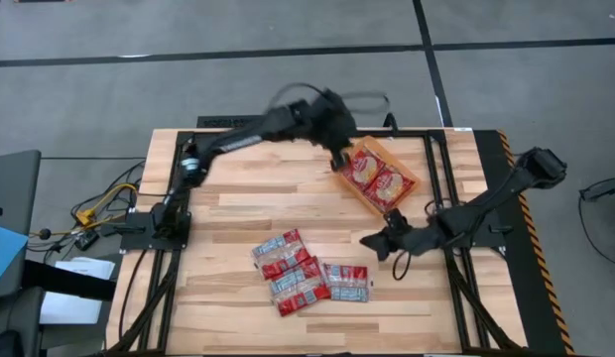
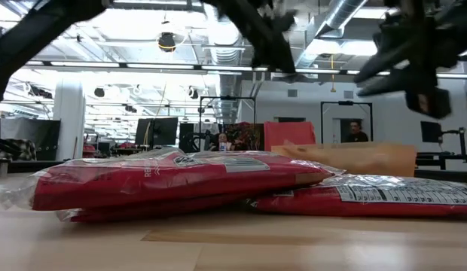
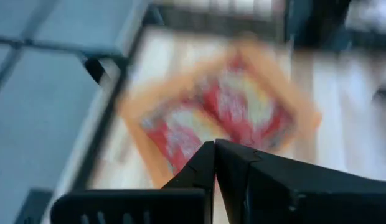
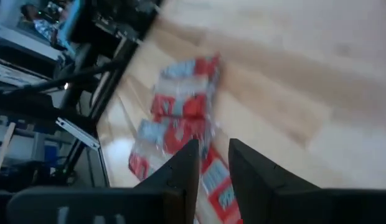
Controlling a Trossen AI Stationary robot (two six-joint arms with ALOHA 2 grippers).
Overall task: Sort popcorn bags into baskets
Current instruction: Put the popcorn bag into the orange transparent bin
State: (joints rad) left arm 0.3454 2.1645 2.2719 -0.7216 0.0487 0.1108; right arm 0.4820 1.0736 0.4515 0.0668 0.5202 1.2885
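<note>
The orange basket [image 1: 355,192] sits at the far right of the table, and two red popcorn bags [image 1: 378,175] lie flat inside it. Several more red bags [image 1: 307,274] lie in an overlapping cluster near the table's near edge, resting on the wood [image 2: 181,178]. My left gripper [image 1: 337,160] hovers above the basket's left corner, shut and empty; its wrist view looks down on the basket [image 3: 134,104] and its bags [image 3: 230,112]. My right gripper [image 1: 371,241] hangs between basket and cluster, open and empty, pointing toward the bags [image 4: 180,118].
Black frame rails [image 1: 438,178] run along the table's right part beside the basket, and the right arm's base stands there. Bare wood lies across the table's left half and middle. Cables and equipment lie off the left edge [image 1: 89,213].
</note>
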